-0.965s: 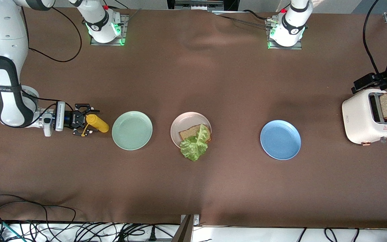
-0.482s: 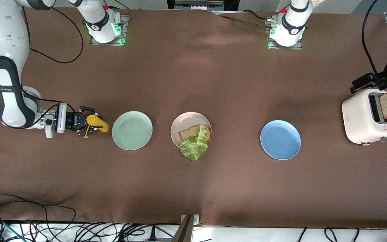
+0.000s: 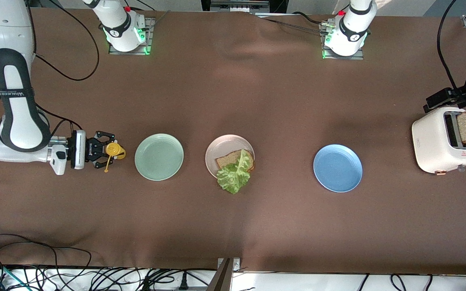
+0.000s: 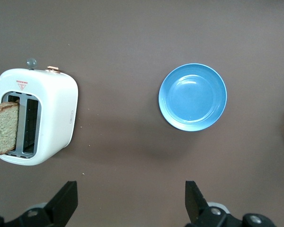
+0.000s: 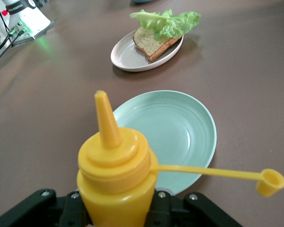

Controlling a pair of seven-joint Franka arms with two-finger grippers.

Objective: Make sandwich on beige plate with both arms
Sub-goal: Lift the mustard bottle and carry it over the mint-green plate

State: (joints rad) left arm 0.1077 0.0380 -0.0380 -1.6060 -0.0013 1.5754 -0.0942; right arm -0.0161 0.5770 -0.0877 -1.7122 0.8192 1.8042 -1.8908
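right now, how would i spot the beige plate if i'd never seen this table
Three round plates sit in a row across the brown table. The beige plate is the middle one, between the mint-green plate and the blue plate. Only it holds food: a bread slice under a lettuce leaf.

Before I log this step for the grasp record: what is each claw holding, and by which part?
The right claw grips the yellow squeeze bottle around its body. The left claw is open over the table, holding nothing.
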